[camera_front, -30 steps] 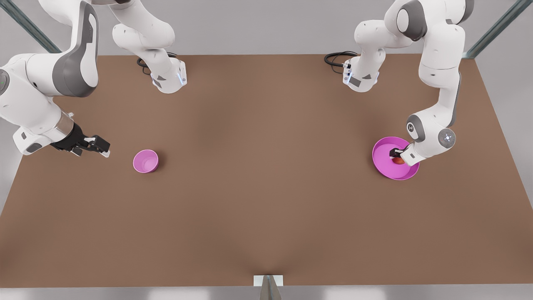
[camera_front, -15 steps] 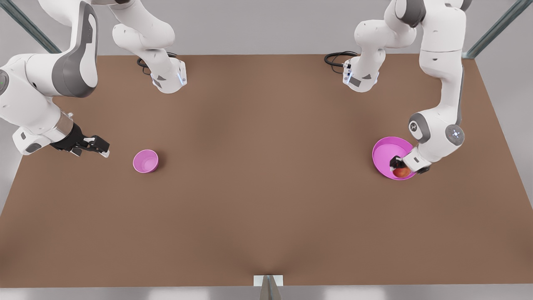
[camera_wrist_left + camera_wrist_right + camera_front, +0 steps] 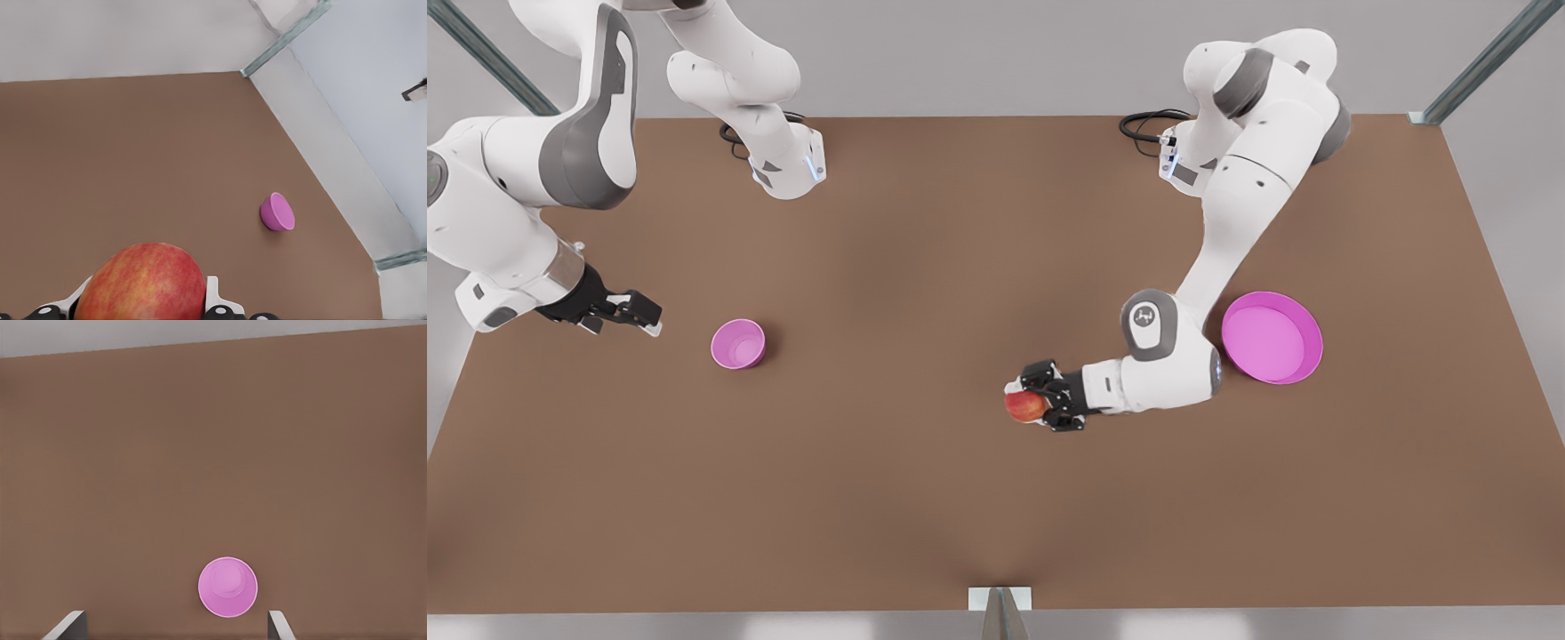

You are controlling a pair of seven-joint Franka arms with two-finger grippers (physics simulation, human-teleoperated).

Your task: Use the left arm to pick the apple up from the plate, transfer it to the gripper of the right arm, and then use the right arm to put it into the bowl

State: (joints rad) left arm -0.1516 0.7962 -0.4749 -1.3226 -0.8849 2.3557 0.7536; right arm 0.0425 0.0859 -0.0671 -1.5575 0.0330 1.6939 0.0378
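Apple (image 3: 1026,406) now off the plate (image 3: 1303,356), clamped in left gripper (image 3: 1040,402) jaws mid-bench (pickup done). Right gripper (image 3: 633,313) waits beside bowl (image 3: 738,344), jaws open; handover next.

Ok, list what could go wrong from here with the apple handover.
1. The left gripper holds the apple out over bare table, clear of the plate; a slip would likely send it rolling.
2. The right gripper waits open at the front view's left, beyond the bowl, so a long gap remains; a misaligned meeting could knock the apple loose.
3. The bowl is small, so a slightly off release may miss it.
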